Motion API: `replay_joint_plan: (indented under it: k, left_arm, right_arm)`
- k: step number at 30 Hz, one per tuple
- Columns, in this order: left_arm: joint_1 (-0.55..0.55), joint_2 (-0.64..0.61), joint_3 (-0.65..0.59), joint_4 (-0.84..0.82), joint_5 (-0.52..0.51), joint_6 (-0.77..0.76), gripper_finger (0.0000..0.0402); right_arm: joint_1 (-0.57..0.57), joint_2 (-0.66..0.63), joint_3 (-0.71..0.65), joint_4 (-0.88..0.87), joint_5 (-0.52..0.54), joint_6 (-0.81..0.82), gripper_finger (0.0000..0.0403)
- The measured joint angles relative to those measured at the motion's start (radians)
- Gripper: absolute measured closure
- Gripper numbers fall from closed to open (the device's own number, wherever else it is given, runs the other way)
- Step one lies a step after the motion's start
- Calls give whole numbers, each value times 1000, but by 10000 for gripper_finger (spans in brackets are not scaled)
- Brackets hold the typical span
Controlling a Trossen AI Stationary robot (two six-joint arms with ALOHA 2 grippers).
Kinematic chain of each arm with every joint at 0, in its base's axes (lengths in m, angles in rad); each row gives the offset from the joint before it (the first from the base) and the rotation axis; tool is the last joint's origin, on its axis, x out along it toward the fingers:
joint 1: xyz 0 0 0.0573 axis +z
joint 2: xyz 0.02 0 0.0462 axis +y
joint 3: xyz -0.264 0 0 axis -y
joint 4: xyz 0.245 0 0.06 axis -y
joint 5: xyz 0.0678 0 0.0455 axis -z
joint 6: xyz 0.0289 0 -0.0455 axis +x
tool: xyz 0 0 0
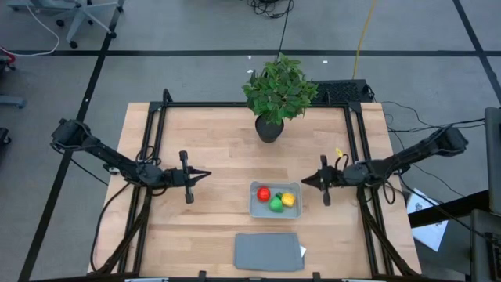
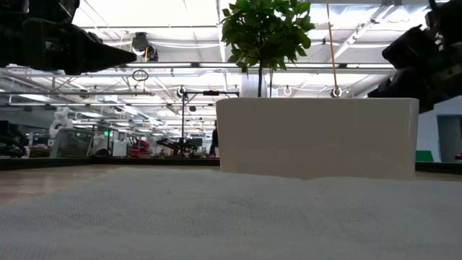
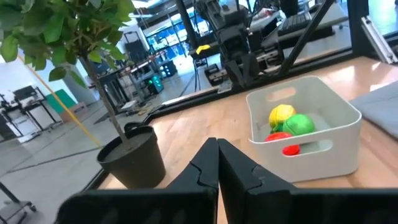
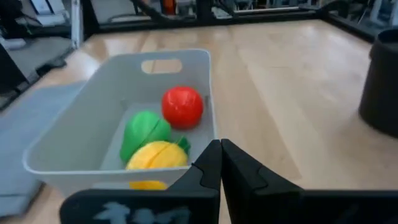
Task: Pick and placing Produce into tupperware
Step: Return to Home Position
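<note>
Three pieces of produce are lying together inside the tupperware point(image 1: 256, 211), which is sitting on the wooden table point(image 1: 211, 141) between the two arms and just behind a flat grey rectangle point(image 1: 268, 251). The red piece point(image 4: 182, 106) is resting toward one end wall, with the green piece point(image 4: 144, 132) beside it. The yellow piece point(image 4: 157, 155) is touching the green one.

No produce is showing anywhere on the table outside the container, so the placing work is judged complete.

The left gripper point(image 1: 202, 175) is hovering over bare wood to one side of the container, well apart from it. Its fingers point(image 3: 202, 168) are pressing together and are carrying nothing. The right gripper point(image 1: 307, 181) is hovering near the opposite side, its fingers point(image 4: 239, 171) likewise pressing together on nothing.

**Handling assessment**
- **Produce:** The pieces are looking like light, rigid, glossy plastic. Being rounded, they are likely to roll or slip from a shallow pinch, so a grasp across the widest part is advised.
- **Tupperware:** The walls are looking thin and somewhat flexible. The loaded container is probably light enough to slide on the wood if nudged.
- **Where to hold:** A slot point(image 4: 161, 65) is opening through each end wall. The rim above a slot is the recommended place to take hold.

A potted plant point(image 1: 278, 90) is standing farther back, clear of both arms.
</note>
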Motion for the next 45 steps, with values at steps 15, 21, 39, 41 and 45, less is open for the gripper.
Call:
replay_joint_plan:
  k: [15, 21, 39, 41, 45]
  left_arm:
    - [0, -371, 0, -330, -52, 16, 401]
    - [1, -560, 0, -459, -69, 43, 401]
    - [3, -888, 0, -741, -18, 140, 400]
    - [13, -917, 0, -761, 17, 168, 400]
    - [75, -936, 21, -806, 86, 180, 401]
  right_arm:
    - [-202, -162, 68, -75, -207, -170, 403]
    - [-318, -249, 70, -47, -339, -180, 403]
    - [-401, -547, 70, -227, -471, -149, 403]
    - [-399, -591, 70, -261, -489, -151, 403]
    - [-399, -643, 71, -280, -495, -166, 403]
